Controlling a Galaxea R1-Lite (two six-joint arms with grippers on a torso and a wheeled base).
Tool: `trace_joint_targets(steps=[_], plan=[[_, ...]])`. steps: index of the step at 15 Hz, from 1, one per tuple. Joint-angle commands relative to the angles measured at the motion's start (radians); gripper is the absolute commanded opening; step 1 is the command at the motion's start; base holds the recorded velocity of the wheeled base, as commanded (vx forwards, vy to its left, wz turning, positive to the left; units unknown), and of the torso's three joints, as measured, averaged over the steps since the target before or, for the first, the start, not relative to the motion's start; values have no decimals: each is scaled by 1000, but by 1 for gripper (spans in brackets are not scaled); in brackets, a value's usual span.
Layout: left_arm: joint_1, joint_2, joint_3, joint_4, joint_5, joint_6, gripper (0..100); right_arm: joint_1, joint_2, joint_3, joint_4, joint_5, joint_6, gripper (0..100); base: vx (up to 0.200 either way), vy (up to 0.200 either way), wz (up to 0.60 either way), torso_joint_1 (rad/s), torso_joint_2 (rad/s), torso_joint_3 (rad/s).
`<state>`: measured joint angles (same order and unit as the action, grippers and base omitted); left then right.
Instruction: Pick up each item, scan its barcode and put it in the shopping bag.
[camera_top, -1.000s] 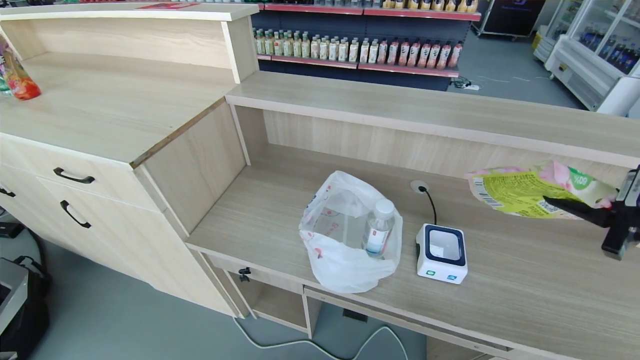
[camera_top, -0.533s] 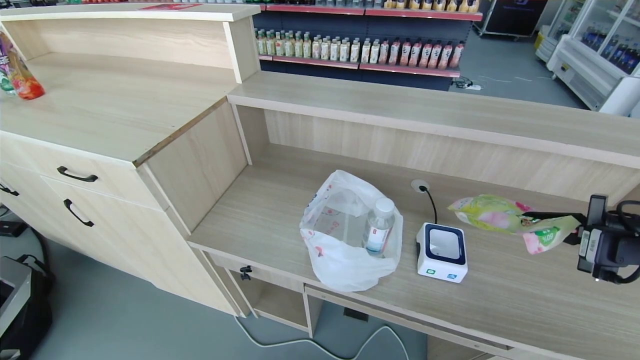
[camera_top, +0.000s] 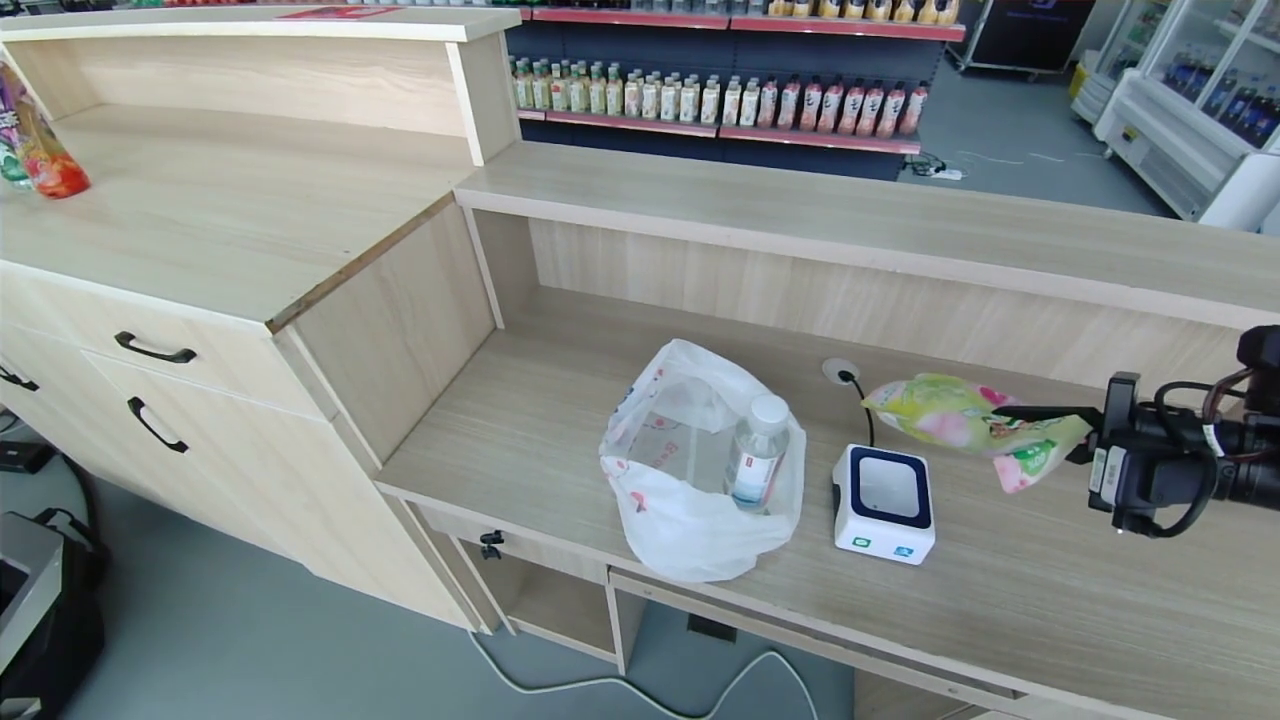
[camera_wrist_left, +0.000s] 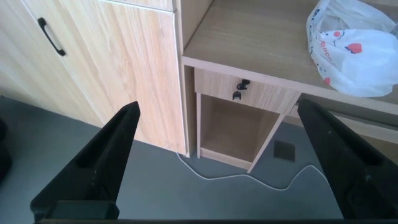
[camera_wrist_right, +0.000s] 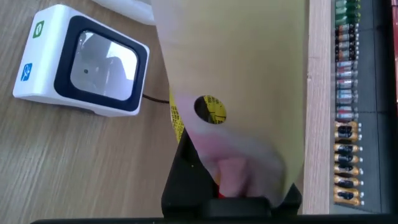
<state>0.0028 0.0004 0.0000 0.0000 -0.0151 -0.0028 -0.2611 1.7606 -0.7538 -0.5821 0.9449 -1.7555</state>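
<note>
Left wrist view shows the left gripper (camera_wrist_left: 217, 162) with its fingers spread wide and nothing between them, high before the front edge of the pale wood-grain worktop (camera_top: 1000, 600), well to the left of the white box-shaped barcode scanner (camera_top: 884, 503). Just left of the scanner sits the thin white plastic shopping bag (camera_top: 690, 470), mouth open, with a clear capped bottle (camera_top: 757, 455) standing inside. Right of the scanner and a little beyond it, the right gripper (camera_top: 1050, 420) is clamped on one end of a soft yellow-green and pink snack pouch (camera_top: 965, 420), which hangs in the air beside the glass window rather than over it. I cannot tell where its barcode faces. The likely trouble is that the limp pouch, held by one end, droops or twists so the code never meets the window, or that it snags the black cable (camera_top: 860, 405) running behind the scanner. Beyond the worktop's raised back ledge lie shop shelves of bottled drinks (camera_top: 700, 95) and glass-fronted fridges (camera_top: 1180, 90).
</note>
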Motion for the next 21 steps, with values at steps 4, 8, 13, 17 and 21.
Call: trace_joint_targets(steps=[4,8,13,17,21], plan=[[0,0,0,0,1,0,100,37,105,-22,-47,51,-1,0,0,0,0,0,0,0],[0,0,0,0,1,0,100,43,151,-39,-67,52,-13,0,0,0,0,0,0,0],[0,0,0,0,0,1,100,54,172,-42,-73,75,-24,0,0,0,0,0,0,0],[0,0,0,0,1,0,100,56,165,-41,-71,75,-25,0,0,0,0,0,0,0],[0,0,0,0,0,0,100,56,132,-44,-58,75,-19,0,0,0,0,0,0,0]])
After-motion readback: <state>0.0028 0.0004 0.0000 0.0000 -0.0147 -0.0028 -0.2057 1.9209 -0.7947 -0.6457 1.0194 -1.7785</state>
